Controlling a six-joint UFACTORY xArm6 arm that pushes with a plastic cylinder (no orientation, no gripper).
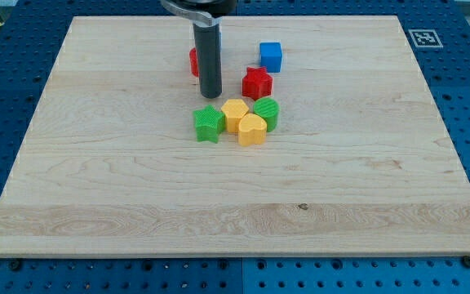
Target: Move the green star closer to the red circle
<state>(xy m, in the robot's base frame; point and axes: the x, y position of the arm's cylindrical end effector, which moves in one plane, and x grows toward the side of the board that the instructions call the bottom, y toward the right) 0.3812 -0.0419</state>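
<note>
The green star (209,123) lies near the board's middle, at the left end of a small cluster. The red circle (194,61) sits toward the view's top, mostly hidden behind my dark rod. My tip (210,94) rests on the board between them, just above the green star and just below the red circle, apart from the star.
A yellow hexagon (235,114) touches the star's right side. A yellow heart (252,130) and a green round block (267,113) sit beside it. A red star (257,82) and a blue cube (271,56) lie above. The wooden board (96,204) lies on a blue pegboard table.
</note>
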